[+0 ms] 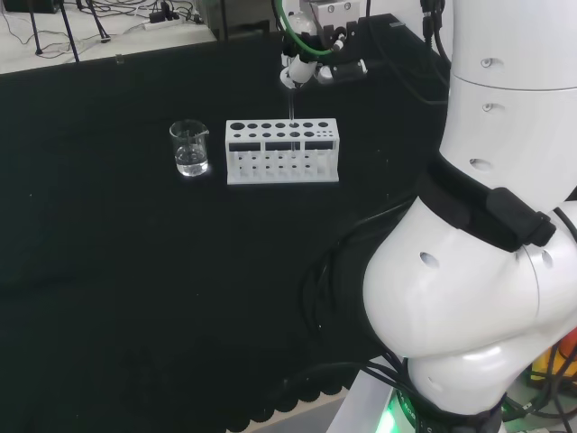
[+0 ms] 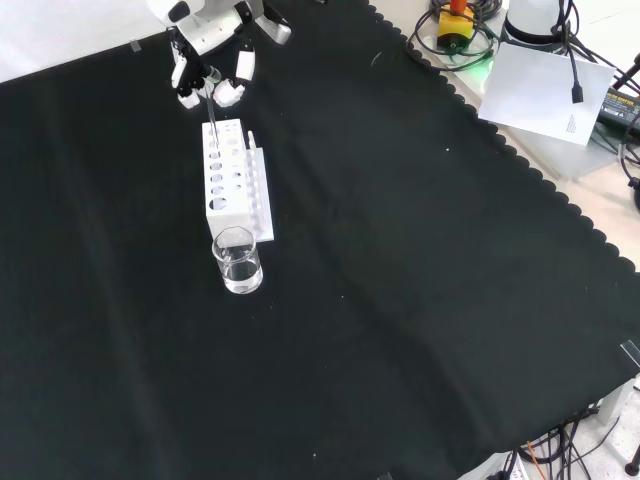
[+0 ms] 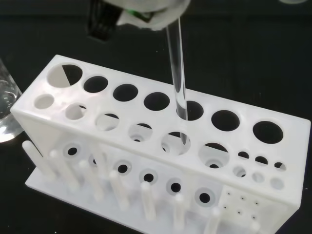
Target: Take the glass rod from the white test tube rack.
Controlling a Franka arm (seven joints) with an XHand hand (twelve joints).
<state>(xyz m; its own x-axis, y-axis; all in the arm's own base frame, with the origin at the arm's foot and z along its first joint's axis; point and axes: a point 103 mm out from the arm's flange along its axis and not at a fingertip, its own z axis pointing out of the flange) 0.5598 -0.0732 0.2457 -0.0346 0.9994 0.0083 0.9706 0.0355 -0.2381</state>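
The white test tube rack [image 1: 282,152] stands on the black cloth, also in the front view [image 2: 228,185] and close up in the wrist view [image 3: 122,131]. A clear glass rod [image 3: 176,73] stands upright with its lower end in a hole of the rack's back row. The hand [image 1: 302,65] hovers just above the rack and its fingers [image 3: 146,14] pinch the rod's top. The rod shows faintly between hand and rack in the head view [image 1: 293,117] and front view [image 2: 211,118]. In the front view the hand [image 2: 215,75] is at the rack's far end.
A small glass beaker [image 1: 190,149] with a little clear liquid stands just left of the rack in the head view, and in front of it in the front view [image 2: 237,262]. Its edge shows in the wrist view [image 3: 5,107]. Cables and gear lie beyond the cloth's scalloped edge [image 2: 520,150].
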